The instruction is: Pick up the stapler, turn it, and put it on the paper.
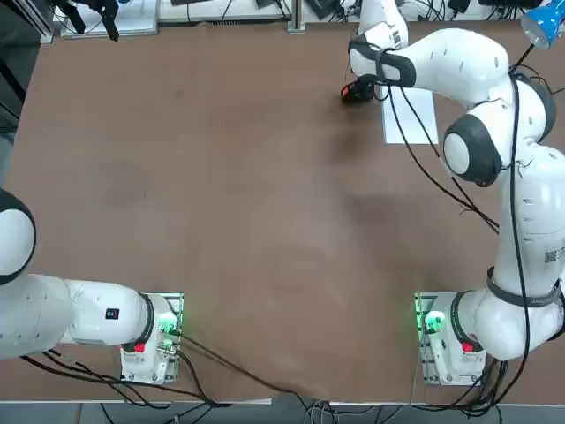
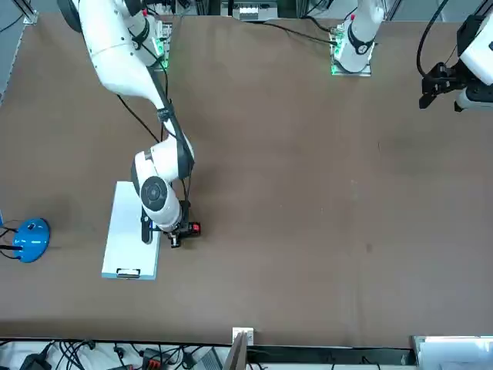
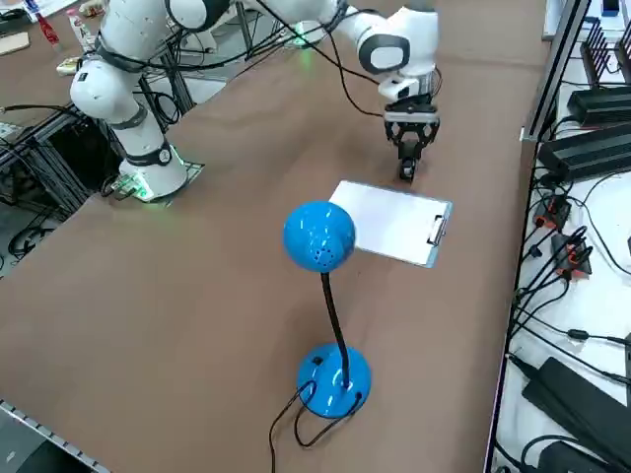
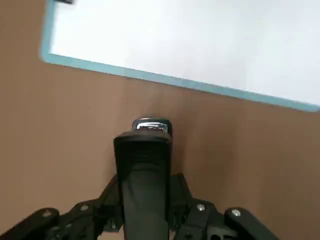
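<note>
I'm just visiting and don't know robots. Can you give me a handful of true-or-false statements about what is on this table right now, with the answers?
1. The stapler lies on top of the paper. False: it is on the bare table beside the sheet's long edge.
2. The right gripper is at the stapler, its fingers on either side of it. True.
3. The paper has a metal clip at one short edge. True.
4. The blue lamp stands on the paper. False: its base rests on the table, apart from the sheet.
5. The stapler has a red patch at one end. True.
</note>
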You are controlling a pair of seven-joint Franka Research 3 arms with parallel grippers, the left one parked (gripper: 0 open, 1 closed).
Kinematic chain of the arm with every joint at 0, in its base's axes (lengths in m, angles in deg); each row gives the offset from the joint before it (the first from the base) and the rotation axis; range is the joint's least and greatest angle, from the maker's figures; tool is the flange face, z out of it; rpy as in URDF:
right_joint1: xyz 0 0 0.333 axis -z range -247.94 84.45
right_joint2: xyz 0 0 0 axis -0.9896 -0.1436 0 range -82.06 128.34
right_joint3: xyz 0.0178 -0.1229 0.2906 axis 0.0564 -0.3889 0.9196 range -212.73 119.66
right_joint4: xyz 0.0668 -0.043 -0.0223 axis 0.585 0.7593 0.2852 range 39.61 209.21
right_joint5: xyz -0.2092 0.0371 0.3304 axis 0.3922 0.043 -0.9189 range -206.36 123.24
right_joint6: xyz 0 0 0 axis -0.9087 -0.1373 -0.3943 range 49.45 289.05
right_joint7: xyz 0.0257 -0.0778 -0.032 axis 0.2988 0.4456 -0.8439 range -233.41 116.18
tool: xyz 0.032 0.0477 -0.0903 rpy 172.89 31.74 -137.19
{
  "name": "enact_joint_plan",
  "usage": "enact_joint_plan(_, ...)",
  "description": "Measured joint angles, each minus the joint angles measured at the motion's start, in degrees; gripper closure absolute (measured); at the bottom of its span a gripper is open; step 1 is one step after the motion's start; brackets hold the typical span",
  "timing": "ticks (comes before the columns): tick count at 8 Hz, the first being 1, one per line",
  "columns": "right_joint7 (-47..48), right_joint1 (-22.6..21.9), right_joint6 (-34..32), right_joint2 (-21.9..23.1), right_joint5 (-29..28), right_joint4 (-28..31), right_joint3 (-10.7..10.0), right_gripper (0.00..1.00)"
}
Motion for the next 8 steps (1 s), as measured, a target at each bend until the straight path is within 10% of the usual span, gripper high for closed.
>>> enact_joint_plan(8, -55.6, 6.7, -11.2, 16.3, -0.8, 11.8, -0.2, 0.59)
